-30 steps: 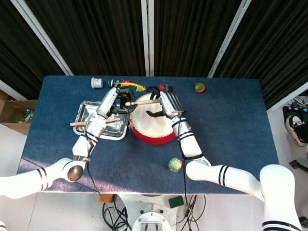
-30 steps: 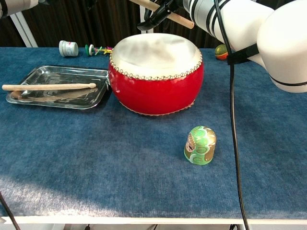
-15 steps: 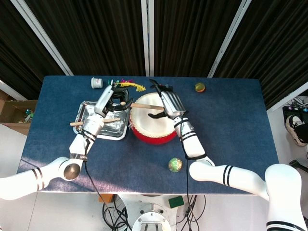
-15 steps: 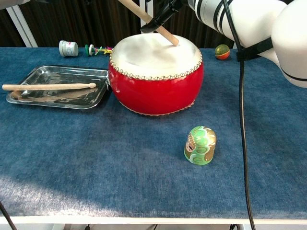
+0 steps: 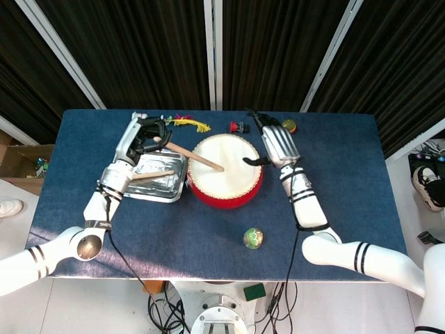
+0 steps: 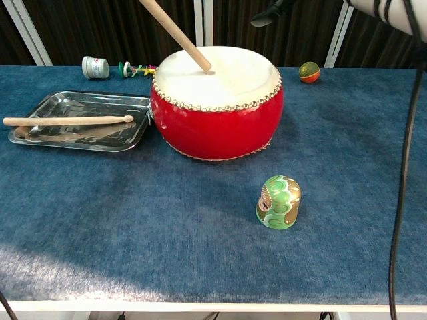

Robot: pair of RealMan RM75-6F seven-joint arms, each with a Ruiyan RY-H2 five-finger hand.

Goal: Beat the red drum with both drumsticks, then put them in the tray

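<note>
The red drum (image 5: 226, 182) (image 6: 217, 117) stands mid-table. One wooden drumstick (image 5: 197, 157) (image 6: 175, 35) slants down from the left, its tip resting on the white skin. My left hand (image 5: 144, 136) grips its far end above the metal tray (image 5: 175, 161); the chest view does not show this hand. The other drumstick (image 5: 151, 175) (image 6: 67, 121) lies lengthwise in the tray (image 6: 40, 105). My right hand (image 5: 277, 144) hovers at the drum's right rim with fingers spread and nothing in it. Only one dark fingertip (image 6: 267, 12) of it shows in the chest view.
A green painted egg toy (image 6: 278, 202) (image 5: 253, 238) stands in front of the drum. A small ball (image 6: 308, 71) sits at the back right. A white jar (image 6: 95, 67) and a colourful toy (image 6: 137, 69) lie behind the tray.
The drumstick passed from my right hand to my left. The right hand let go and drew off to the right. The left hand pulled back left, and the stick's tip dropped onto the skin.
</note>
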